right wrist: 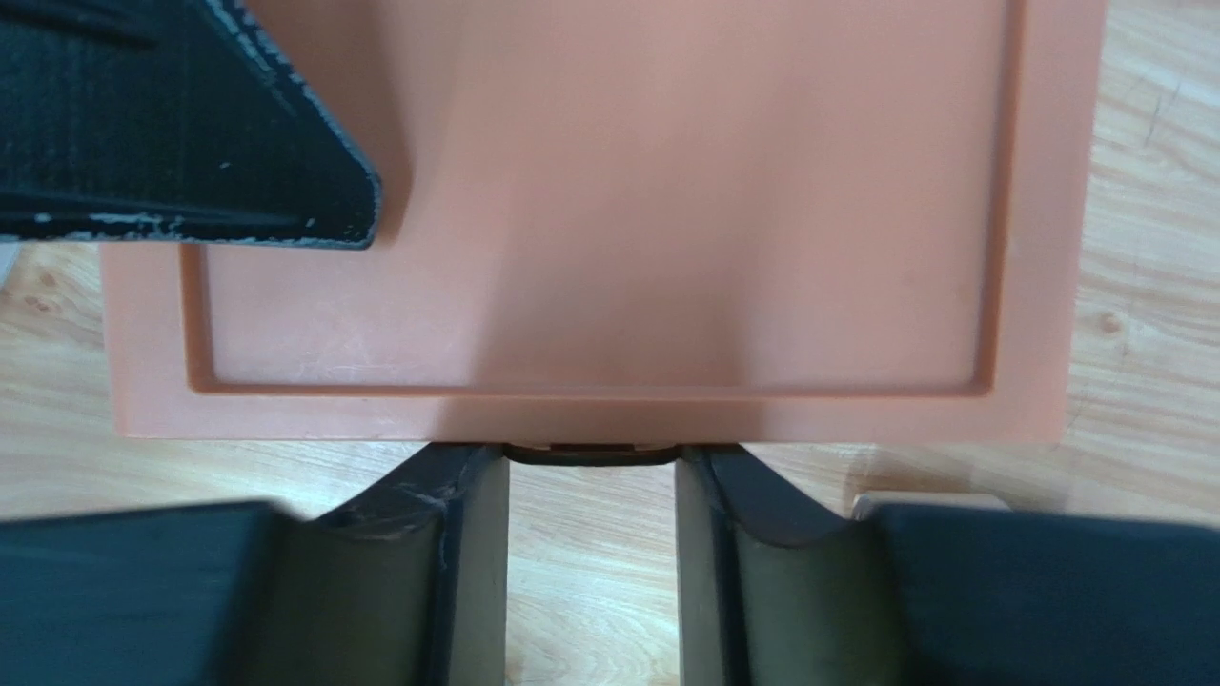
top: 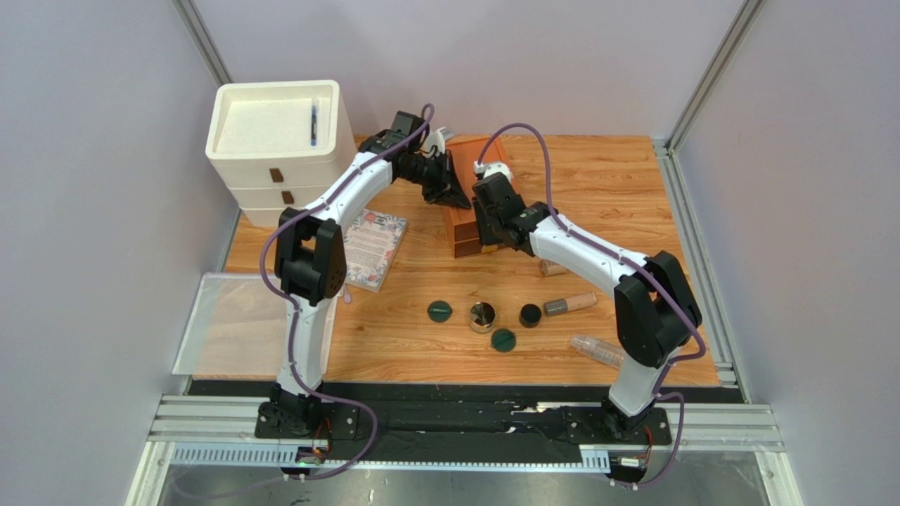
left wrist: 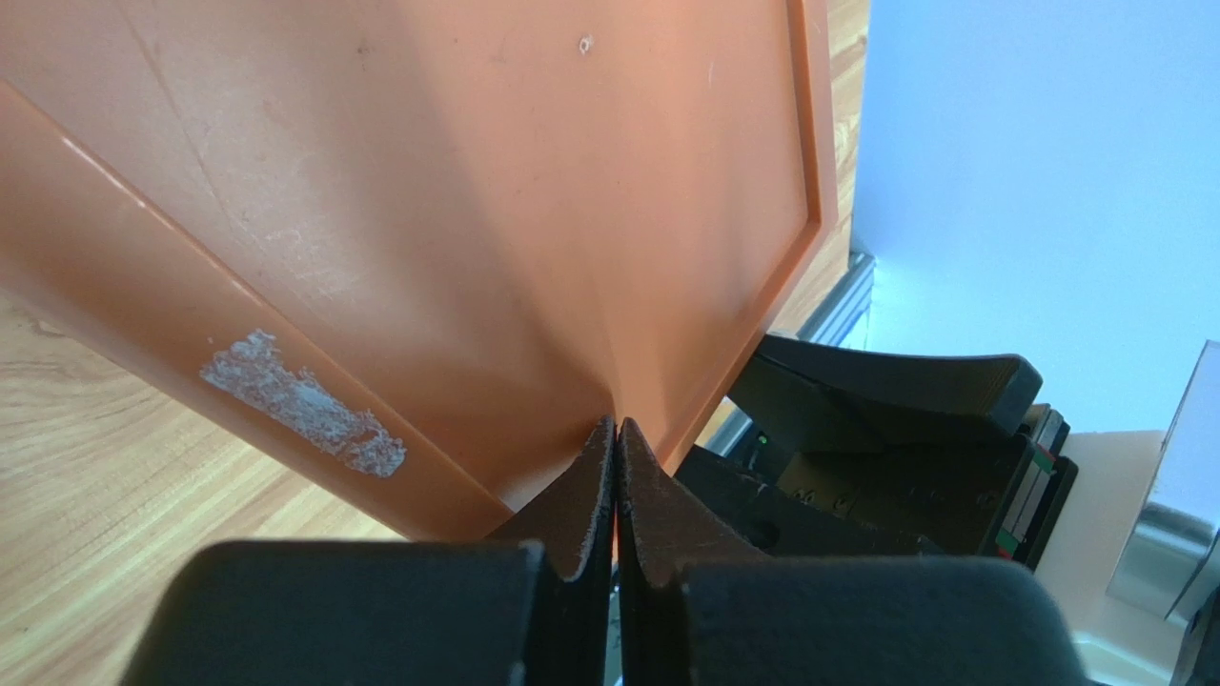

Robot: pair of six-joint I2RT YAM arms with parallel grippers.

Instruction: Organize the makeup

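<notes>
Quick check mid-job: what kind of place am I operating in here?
Most likely a robot lab test cell, not a home: plain grey panel walls on metal frame posts, an aluminium mounting rail along the near edge, and a wood-grain table staged with cosmetics.

Small cosmetics (top: 482,316) loose, front-right, flat.

I could read no text, brand or number anywhere. The floral notebook (top: 372,249) on the left of the worktop showed rows of print too small to read. The orange box (left wrist: 430,215) bore only a scraped whitish patch (left wrist: 301,403), and the makeup (top: 483,316) showed no legible marking.
</notes>
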